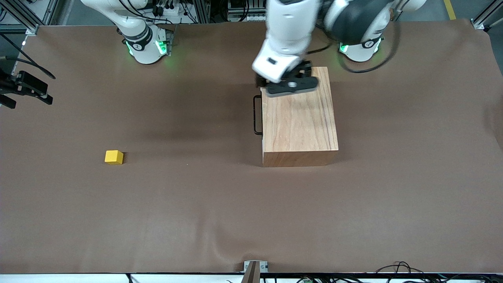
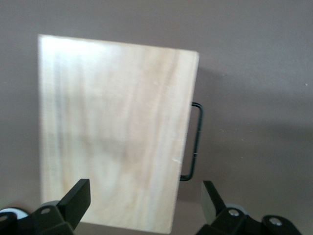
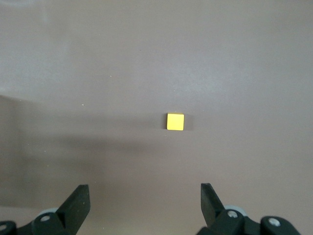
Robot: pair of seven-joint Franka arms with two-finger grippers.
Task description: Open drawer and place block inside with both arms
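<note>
The wooden box [image 1: 298, 118] stands mid-table with its drawer shut. Only the drawer's thin black handle [image 1: 257, 114] shows, on the side toward the right arm's end. My left gripper [image 1: 291, 85] hovers over the box's end nearest the bases. In the left wrist view it [image 2: 145, 205] is open and empty above the box top [image 2: 112, 132], with the handle [image 2: 195, 142] just off the box edge. The yellow block [image 1: 114, 157] lies on the table toward the right arm's end. My right gripper [image 3: 145, 203] is open and empty, high above the table, with the block [image 3: 175, 122] below it.
Brown cloth [image 1: 220, 204] covers the whole table. A black part with cables [image 1: 27, 88] juts in at the front view's edge toward the right arm's end. The two green-lit bases [image 1: 147, 47] stand along the edge farthest from the front camera.
</note>
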